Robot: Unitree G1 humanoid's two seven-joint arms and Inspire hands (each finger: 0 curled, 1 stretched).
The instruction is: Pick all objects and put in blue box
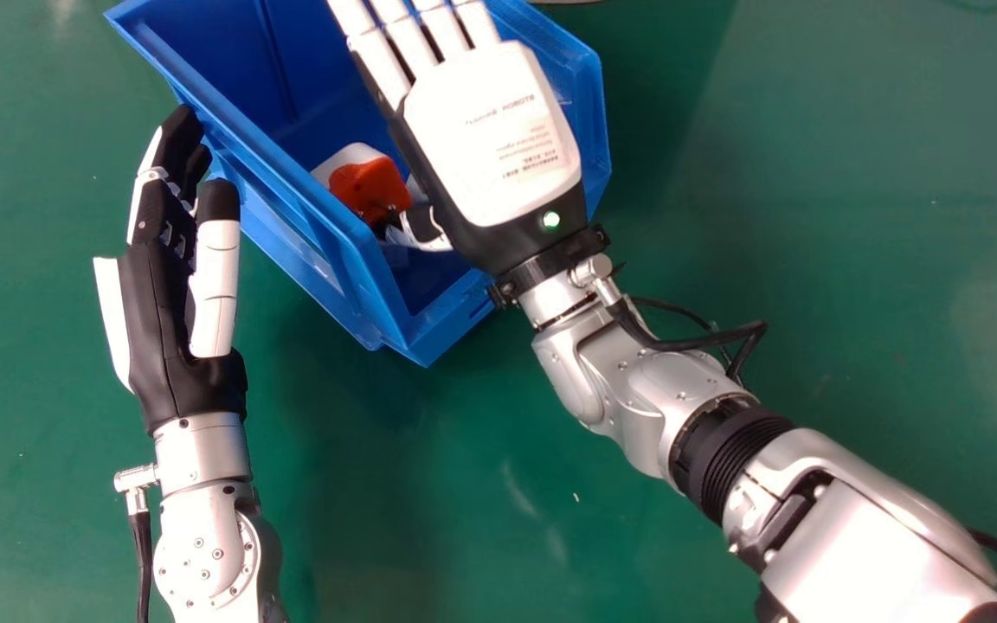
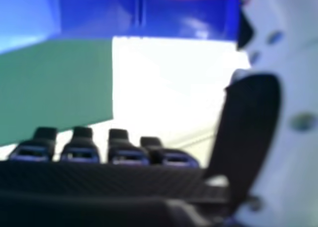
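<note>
We had our right robot hand (image 1: 490, 130) wide, its fingers straight, over the blue box (image 1: 587, 112) at the upper centre of the head view, where an orange-and-white object (image 1: 369, 184) lay inside. Our left robot hand (image 1: 174, 320), fingers relaxed, was just beside the box at the frame's left.

- left arm (image 1: 204, 536) comes in from the bottom edge of the head view
- left hand (image 1: 157, 329) points forward, turned side-on, fingers (image 1: 145, 212) relaxed, thumb (image 1: 217, 260) alongside
- right arm (image 1: 871, 528) slants in from the lower right corner
- right hand (image 1: 494, 130) points forward and leftward, back upward, fingers straight and slightly spread, thumb out to the left
</note>
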